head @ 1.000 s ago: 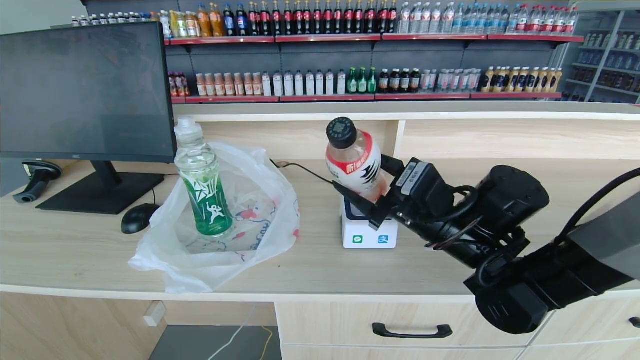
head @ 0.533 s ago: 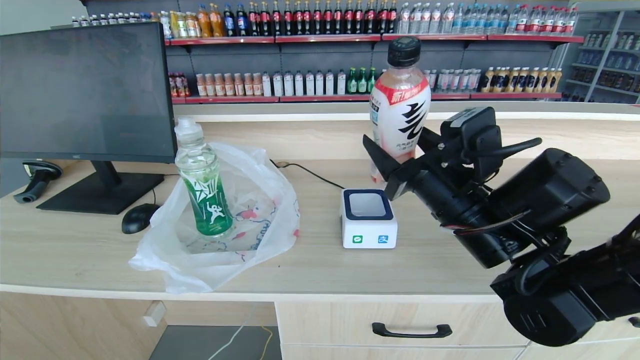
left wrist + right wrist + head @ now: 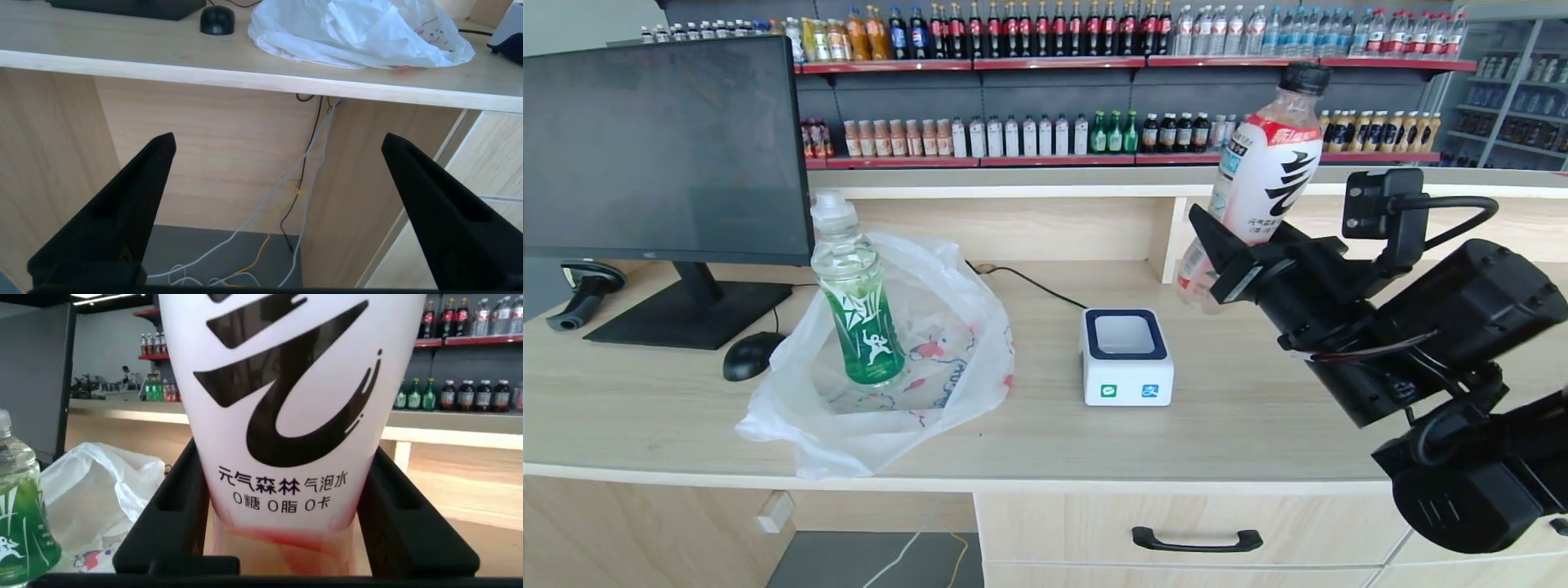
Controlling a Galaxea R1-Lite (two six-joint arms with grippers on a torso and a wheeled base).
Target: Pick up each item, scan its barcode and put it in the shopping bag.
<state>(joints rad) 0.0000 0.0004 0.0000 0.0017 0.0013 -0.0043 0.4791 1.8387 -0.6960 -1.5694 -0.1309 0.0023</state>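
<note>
White bottle (image 3: pixel 1267 175) aloft, clear of scanner (image 3: pixel 1127 356).

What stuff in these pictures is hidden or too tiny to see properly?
White bottle: head view, lower label covered by the right gripper; right wrist view, cap cut off by the picture edge.
Green bottle: right wrist view, half cut off by the edge.
Shelf bottles: head view, too small to tell labels.
</note>
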